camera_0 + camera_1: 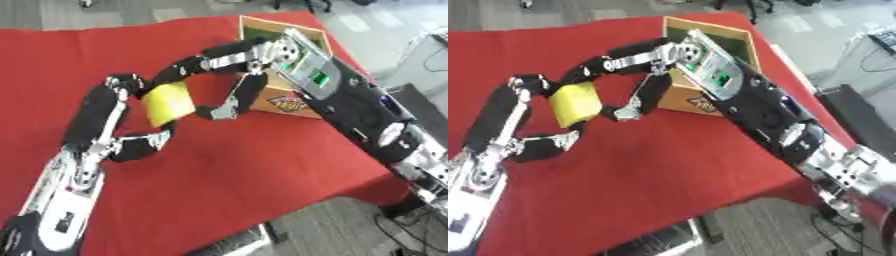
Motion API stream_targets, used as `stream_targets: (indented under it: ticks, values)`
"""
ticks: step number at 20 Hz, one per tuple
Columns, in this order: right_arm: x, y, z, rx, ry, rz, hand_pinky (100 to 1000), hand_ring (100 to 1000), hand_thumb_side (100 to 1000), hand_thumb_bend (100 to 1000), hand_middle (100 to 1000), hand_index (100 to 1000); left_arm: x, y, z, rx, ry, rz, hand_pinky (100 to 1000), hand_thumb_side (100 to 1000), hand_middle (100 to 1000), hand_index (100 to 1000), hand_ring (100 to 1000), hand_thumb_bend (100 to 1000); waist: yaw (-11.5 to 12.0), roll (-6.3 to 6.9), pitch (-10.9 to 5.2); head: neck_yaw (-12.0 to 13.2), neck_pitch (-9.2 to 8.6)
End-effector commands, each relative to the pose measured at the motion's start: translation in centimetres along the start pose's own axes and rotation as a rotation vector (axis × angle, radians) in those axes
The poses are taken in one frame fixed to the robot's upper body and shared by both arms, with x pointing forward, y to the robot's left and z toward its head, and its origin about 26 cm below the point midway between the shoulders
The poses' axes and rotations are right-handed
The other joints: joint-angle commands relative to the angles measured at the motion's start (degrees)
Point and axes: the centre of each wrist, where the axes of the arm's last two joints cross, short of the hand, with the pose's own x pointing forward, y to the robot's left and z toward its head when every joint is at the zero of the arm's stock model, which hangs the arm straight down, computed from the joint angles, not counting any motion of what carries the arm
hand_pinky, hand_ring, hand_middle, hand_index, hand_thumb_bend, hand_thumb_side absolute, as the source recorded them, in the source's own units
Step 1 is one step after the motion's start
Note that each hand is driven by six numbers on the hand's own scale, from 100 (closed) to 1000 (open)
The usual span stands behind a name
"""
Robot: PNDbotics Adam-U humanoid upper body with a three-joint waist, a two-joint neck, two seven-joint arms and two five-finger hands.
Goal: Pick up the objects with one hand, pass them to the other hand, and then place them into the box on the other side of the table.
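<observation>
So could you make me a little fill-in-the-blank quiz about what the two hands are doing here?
1. The block held between the two hands is coloured ____.
2. The table is covered by a cloth coloured ____.
3. The cardboard box stands on the robot's ____ side of the table.
4. The left hand and the right hand both touch the ____.

Missing words: yellow; red; right; block

Yellow block (576,104) between the curled fingers of left hand (531,120) and right hand (627,80); box (710,65) behind the right fingers.
</observation>
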Motion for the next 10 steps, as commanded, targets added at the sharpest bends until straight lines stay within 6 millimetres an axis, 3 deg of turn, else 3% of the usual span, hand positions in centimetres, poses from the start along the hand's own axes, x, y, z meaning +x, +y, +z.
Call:
stream_targets:
  ticks: [1, 10]
  values:
    - [0.04, -0.67, 0.59, -0.002, 0.005, 0.043, 1000, 1000, 435, 100, 1000, 1000, 1.21, 0.82, -0.98, 0.035, -0.049, 0.014, 677, 147, 470, 495, 555, 100, 0.0, 0.00, -0.67, -0.1, 0.34]
    - [0.10, -0.65, 0.49, -0.028, -0.002, 0.051, 1000, 1000, 407, 100, 1000, 1000, 2.00, 1.16, -1.20, 0.043, -0.078, 0.046, 675, 161, 465, 500, 550, 100, 0.0, -0.05, -0.45, -0.4, 0.34]
